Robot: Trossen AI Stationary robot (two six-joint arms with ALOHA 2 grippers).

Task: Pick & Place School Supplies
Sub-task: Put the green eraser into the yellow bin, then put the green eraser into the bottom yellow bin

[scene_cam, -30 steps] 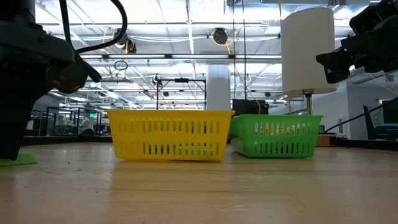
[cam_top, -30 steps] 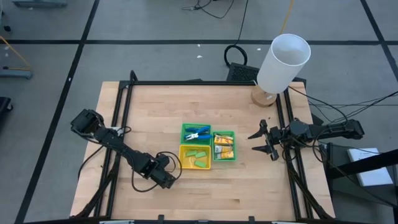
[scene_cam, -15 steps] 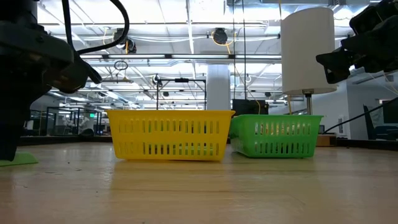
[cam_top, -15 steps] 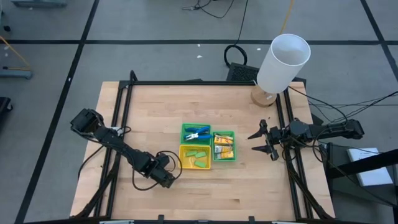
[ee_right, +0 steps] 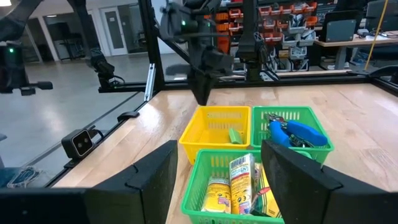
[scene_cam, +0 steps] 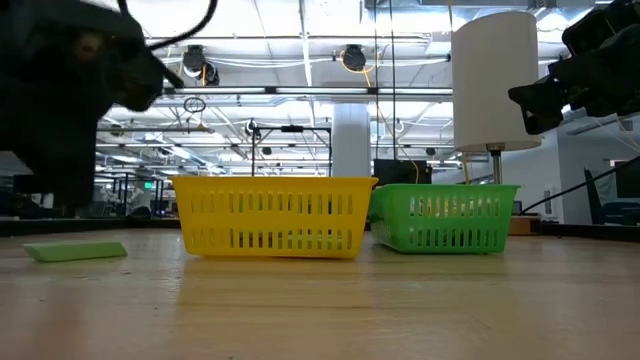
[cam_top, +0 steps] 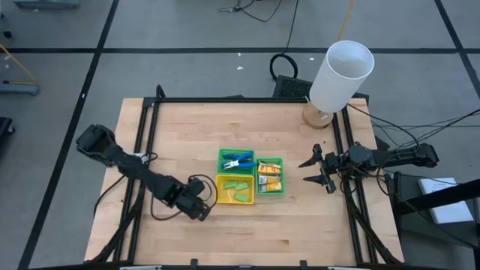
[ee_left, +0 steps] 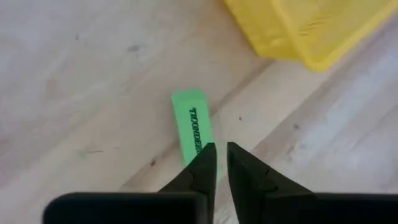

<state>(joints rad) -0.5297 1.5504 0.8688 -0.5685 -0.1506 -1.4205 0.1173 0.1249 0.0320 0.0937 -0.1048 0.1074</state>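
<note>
Vs. a sec ago: left pincer (ee_left: 216, 155) has lifted off the light-green stick (ee_left: 194, 126); low view now shows the whole stick (scene_cam: 76, 251) lying flat on the surface (cam_top: 292, 225), where only its end poked out from under the arm before. Left arm's elbow also shifted a bit outward in the high view. Left pincer (cam_top: 201, 213) hovers just above the stick's near end, fingers (ee_left: 198, 171) nearly closed w/ only a thin gap, holding nothing. Stick sits just outside the yellow tray (cam_top: 235, 190), near its corner, not touching.

Right pincer (cam_top: 316, 169) unchanged, spread wide & empty, parked by the surface's right edge, facing the trays.

Around: yellow tray holds other green sticks (cam_top: 240, 186); back green tray (cam_top: 236, 160) has blue-handled pliers (cam_top: 240, 160); right green tray (cam_top: 270, 177) has yellow-orange packets (ee_right: 240, 176). Big white cylinder (cam_top: 341, 75) stands at the far right corner. Nothing lies between left pincer & stick; yellow tray wall is right beside it.
</note>
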